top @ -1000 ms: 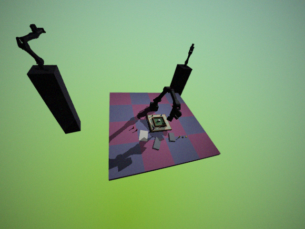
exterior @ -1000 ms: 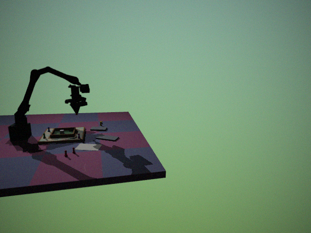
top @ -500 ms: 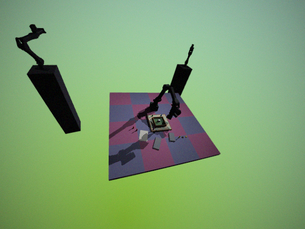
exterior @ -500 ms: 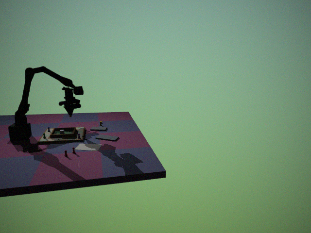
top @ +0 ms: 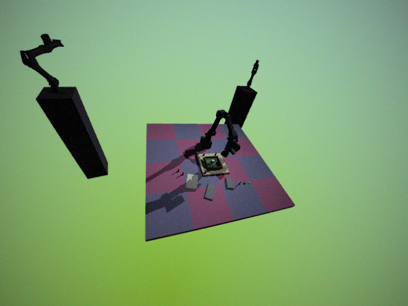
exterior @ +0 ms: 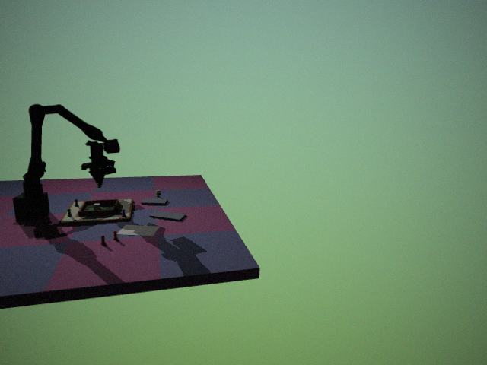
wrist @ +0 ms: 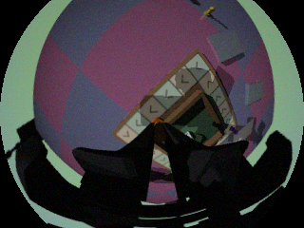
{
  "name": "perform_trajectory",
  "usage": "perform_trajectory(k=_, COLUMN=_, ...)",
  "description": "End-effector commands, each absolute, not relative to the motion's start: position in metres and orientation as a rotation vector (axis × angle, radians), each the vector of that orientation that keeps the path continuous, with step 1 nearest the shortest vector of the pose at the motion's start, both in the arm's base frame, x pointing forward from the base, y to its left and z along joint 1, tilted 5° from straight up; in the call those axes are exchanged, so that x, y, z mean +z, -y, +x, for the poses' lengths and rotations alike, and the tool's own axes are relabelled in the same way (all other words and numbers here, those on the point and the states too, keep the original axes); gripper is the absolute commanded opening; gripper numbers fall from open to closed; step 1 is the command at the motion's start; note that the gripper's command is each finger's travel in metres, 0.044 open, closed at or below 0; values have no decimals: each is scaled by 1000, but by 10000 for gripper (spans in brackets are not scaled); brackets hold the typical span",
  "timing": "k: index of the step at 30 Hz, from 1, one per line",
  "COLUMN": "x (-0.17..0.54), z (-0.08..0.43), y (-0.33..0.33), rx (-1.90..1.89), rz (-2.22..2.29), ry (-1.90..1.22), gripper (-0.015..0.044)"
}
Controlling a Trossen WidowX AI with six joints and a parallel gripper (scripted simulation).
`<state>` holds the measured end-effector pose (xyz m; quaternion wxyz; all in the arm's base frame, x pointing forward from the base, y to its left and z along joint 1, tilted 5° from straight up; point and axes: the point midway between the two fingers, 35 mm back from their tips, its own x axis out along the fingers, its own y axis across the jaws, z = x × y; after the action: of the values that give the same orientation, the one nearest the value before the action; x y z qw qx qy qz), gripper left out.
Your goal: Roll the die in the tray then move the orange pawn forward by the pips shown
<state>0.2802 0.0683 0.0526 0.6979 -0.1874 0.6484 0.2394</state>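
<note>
My gripper (top: 224, 154) (exterior: 99, 185) (wrist: 159, 125) is shut on the orange pawn (wrist: 158, 122), whose orange top shows between the fingertips. It holds the pawn well above the board (top: 225, 165) (exterior: 74, 220) (wrist: 167, 92), near the board's edge. The board has arrow-marked squares around the brown-walled tray (top: 214, 169) (exterior: 98, 214) (wrist: 190, 100). The whitish die (top: 212, 160) (exterior: 97, 204) (wrist: 189, 135) lies in the tray on its green floor; its pips are too small to read. The fingers hide part of the board and tray in the wrist view.
A blue pawn (exterior: 76, 203), a green pawn (exterior: 69, 213) and a purple-blue pawn (exterior: 123, 213) stand on the board. Two red pawns (top: 178, 171) (exterior: 103, 240) stand beside it. Grey slabs (top: 229, 183) (exterior: 168, 216), a pale sheet (top: 191, 182) (exterior: 135, 230) and a yellow piece (exterior: 158, 193) (wrist: 209, 11) lie beyond.
</note>
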Motion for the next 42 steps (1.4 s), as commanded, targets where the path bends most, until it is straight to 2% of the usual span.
perform_trajectory(k=1, x=42, z=261, y=-72, rx=529, rz=-416, ry=-1456, gripper=0)
perform_trajectory(k=12, x=23, z=223, y=-78, rx=531, rz=-415, ry=-1458, gripper=0)
perform_trajectory(k=42, x=-21, z=224, y=-82, rx=531, rz=-414, ry=-1458, gripper=0)
